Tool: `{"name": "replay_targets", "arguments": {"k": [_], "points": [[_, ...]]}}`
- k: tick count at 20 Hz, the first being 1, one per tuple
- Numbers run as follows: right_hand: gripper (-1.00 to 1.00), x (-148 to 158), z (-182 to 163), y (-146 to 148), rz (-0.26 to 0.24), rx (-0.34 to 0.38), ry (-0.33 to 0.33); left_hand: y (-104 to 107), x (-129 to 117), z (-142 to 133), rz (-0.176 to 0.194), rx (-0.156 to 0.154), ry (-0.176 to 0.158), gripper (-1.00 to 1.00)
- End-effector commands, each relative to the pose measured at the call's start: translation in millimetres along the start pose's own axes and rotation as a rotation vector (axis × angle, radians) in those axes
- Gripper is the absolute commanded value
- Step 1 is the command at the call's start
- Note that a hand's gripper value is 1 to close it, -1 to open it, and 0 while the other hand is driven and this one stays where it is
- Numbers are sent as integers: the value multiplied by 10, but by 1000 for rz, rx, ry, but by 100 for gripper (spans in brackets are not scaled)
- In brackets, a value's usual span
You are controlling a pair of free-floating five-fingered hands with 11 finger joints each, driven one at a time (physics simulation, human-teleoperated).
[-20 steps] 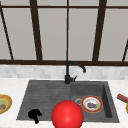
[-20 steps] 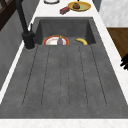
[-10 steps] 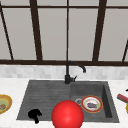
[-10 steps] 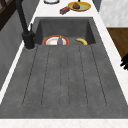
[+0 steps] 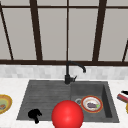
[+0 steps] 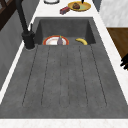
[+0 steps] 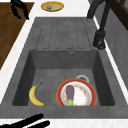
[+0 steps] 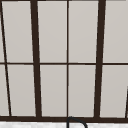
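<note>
A: Entry, left hand. State?

B: Fingers loose and hanging apart, nothing between them; the right side view shows this best. It hovers off the counter's front edge, level with the front left corner of the ribbed grey drainboard.

A: Nearest thing to it?

B: The large glossy red ball, just beside it on its right in the front view, apart and not touching. Being round, it has no long axis to note. The left hand is clearly the nearer of the two to it.

A: Right hand?

B: Read from the right side view: straight dark fingers lying along the counter's right front corner, holding nothing. Only the fingers are in frame, so "open" is probable rather than certain. Near it on the right end of the counter lies a pink-red block, long axis roughly left to right.

A: Basin contents?

B: A yellow banana against the front wall, its curve running along the sink's length, and beside it a red-rimmed white plate carrying a small purple aubergine. Both sit well apart from the left hand.

A: Labels, writing?

B: None readable on anything.
</note>
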Motion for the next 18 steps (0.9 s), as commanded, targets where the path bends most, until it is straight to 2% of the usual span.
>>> {"name": "replay_targets", "arguments": {"k": [1,9,11,18], "points": [[-100,297,23,86,0,-15,-3,0,0,0,0,0,0,0],[-100,856,-64,196,-31,-18,21,0,0,0,0,0,0,0],[-100,975,-102,249,-16,-13,37,0,0,0,0,0,0,0],[-100,1262,-189,289,-22,-37,99,0,0,0,0,0,0,0]]}}
